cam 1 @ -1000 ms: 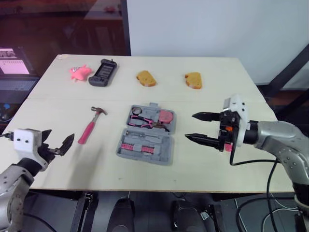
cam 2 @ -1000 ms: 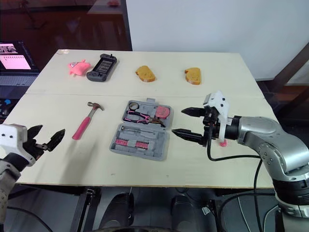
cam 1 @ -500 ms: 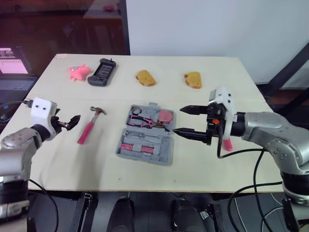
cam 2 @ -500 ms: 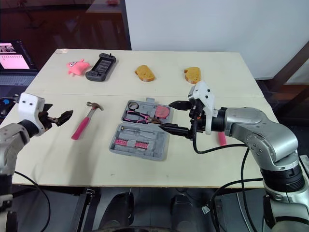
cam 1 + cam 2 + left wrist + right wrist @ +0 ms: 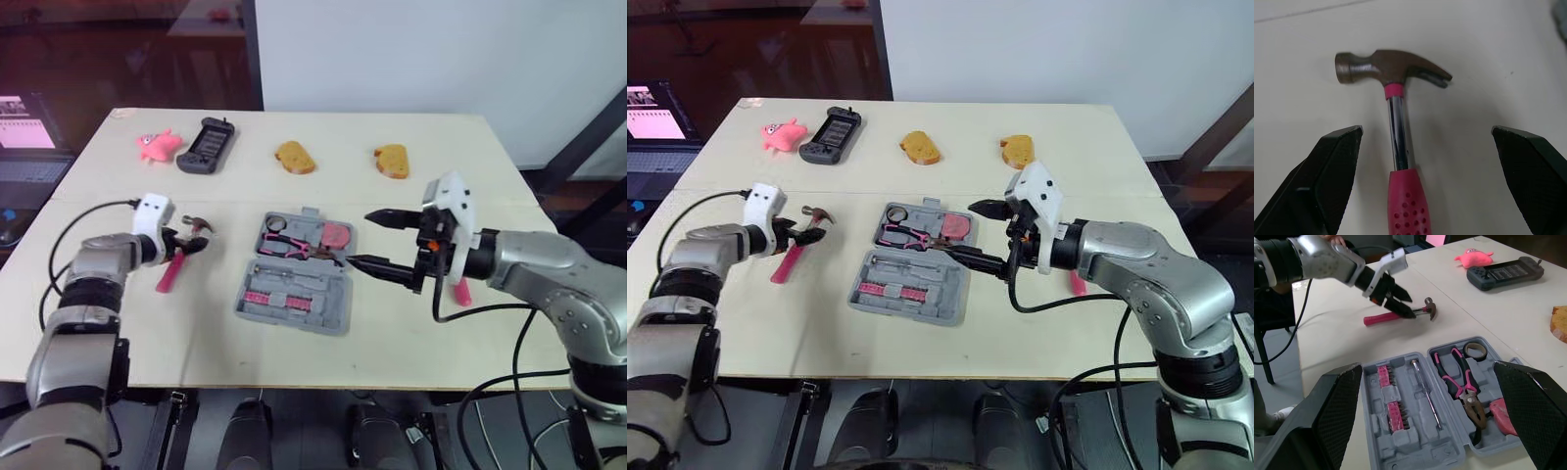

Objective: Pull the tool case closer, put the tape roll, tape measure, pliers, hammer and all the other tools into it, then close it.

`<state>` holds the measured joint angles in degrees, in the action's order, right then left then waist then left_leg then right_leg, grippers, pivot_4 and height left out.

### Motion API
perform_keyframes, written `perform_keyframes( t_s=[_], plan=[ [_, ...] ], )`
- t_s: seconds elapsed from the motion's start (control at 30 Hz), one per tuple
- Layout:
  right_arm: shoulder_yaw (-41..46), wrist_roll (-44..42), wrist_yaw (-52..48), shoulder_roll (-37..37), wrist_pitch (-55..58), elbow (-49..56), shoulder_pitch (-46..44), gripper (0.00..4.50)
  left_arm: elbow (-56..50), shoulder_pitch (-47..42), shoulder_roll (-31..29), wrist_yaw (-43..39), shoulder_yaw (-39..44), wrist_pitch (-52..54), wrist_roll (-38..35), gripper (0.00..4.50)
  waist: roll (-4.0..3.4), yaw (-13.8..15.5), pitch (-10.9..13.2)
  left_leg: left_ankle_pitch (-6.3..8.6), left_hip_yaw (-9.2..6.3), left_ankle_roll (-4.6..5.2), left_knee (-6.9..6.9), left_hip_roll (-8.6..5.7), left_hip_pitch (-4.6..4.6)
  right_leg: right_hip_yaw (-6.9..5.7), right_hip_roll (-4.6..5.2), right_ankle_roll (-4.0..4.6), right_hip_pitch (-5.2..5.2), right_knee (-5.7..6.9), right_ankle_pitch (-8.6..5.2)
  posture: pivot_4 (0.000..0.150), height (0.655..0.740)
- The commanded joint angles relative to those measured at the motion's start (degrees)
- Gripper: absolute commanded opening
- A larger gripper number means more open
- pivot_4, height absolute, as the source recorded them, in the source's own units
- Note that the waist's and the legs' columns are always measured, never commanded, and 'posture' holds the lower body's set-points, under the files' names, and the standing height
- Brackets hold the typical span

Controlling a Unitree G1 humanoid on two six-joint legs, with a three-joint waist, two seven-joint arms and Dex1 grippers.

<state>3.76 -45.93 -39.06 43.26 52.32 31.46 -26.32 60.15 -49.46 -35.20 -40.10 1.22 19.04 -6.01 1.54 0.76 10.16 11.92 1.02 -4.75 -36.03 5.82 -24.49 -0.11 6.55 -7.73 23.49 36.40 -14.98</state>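
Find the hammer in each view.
Left eye view: hammer left of the tool case.
Right eye view: hammer left of the tool case.
Left wrist view: hammer centred, between the fingers.
Right wrist view: hammer beyond the tool case.
Shared landmark: the left gripper, open over its shaft.

On the hammer, the pink grip runs past the left wrist view's edge, and in the head views the left gripper covers its neck. Near the tabletop's right edge, a pink item lies mostly hidden behind the right arm and cannot be identified.
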Motion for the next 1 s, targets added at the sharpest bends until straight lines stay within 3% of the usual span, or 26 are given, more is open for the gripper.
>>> perform_keyframes(
  t_s=[0.03, 0.23, 0.27, 0.37, 0.57, 0.87, 1.0],
  plan=[
    [1.8, -0.7, 0.5, 0.3, -0.3, 1.8, -0.3, 4.5, 4.1, -3.4, 1.9, 3.4, 1.1, -4.8, 1.2, 4.44, 0.0, 0.2, 0.0, 0.0, 0.0, 0.0, -0.01, 0.0, -0.01, 0.0, 0.0, -0.02, -0.01, 0.0, 0.01, 0.15, 0.7207],
    [1.4, 0.1, 0.2, 1.2, -0.7, 1.4, -0.5, 4.5, 8.8, -4.0, 3.1, 5.4, 1.2, -9.1, 2.8, 4.44, 0.02, -0.1, 0.0, 0.0, 0.0, 0.0, 0.02, 0.0, -0.01, 0.0, 0.0, -0.05, 0.03, 0.0, 0.03, 0.15, 0.7207],
    [1.3, 0.3, 0.2, 1.3, -0.8, 1.3, -0.6, 4.5, 9.4, -3.9, 3.2, 6.3, 0.7, -9.5, 3.6, 4.21, 0.02, -0.1, 0.0, 0.0, 0.0, 0.0, 0.03, 0.0, -0.01, 0.0, 0.0, -0.05, 0.04, 0.01, 0.03, 0.15, 0.7207],
    [0.8, 0.8, -0.1, 1.4, -0.9, 1.1, -0.8, 4.5, 10.5, -4.0, 3.6, 7.4, 1.1, -9.9, 3.8, 3.15, 0.02, 0.0, 0.0, 0.0, 0.0, 0.0, 0.02, 0.0, -0.01, 0.0, 0.0, -0.05, 0.03, 0.02, 0.03, 0.15, 0.7207],
    [0.4, 1.7, -0.7, 1.9, -0.9, 0.9, -1.0, 4.5, 11.5, -4.0, 4.2, 8.2, 2.4, -10.7, 3.4, 0.03, 0.02, 0.1, 0.0, 0.0, 0.0, 0.0, 0.0, 0.0, -0.01, 0.0, 0.0, -0.05, 0.01, 0.01, 0.03, 0.15, 0.7207],
    [0.0, 2.7, -1.0, 1.7, -0.9, 0.7, -2.1, 4.5, 9.9, -7.8, 3.4, 4.4, 5.6, -12.9, 1.4, 0.03, 0.14, 0.2, 0.1, -0.01, 0.0, -0.01, 0.0, 0.0, -0.04, 0.0, 0.0, -0.05, 0.02, 0.01, 0.03, 0.15, 0.7207],
    [-0.4, 2.5, -1.1, 1.3, -0.8, 0.8, -2.4, 4.5, 5.6, -10.6, 1.4, -3.7, 5.9, -11.9, 0.3, 0.03, 0.17, 0.0, 0.1, -0.01, -0.01, -0.02, 0.02, 0.0, -0.11, -0.02, 0.0, -0.06, 0.05, -0.04, 0.03, 0.15, 0.7207]
  ],
)
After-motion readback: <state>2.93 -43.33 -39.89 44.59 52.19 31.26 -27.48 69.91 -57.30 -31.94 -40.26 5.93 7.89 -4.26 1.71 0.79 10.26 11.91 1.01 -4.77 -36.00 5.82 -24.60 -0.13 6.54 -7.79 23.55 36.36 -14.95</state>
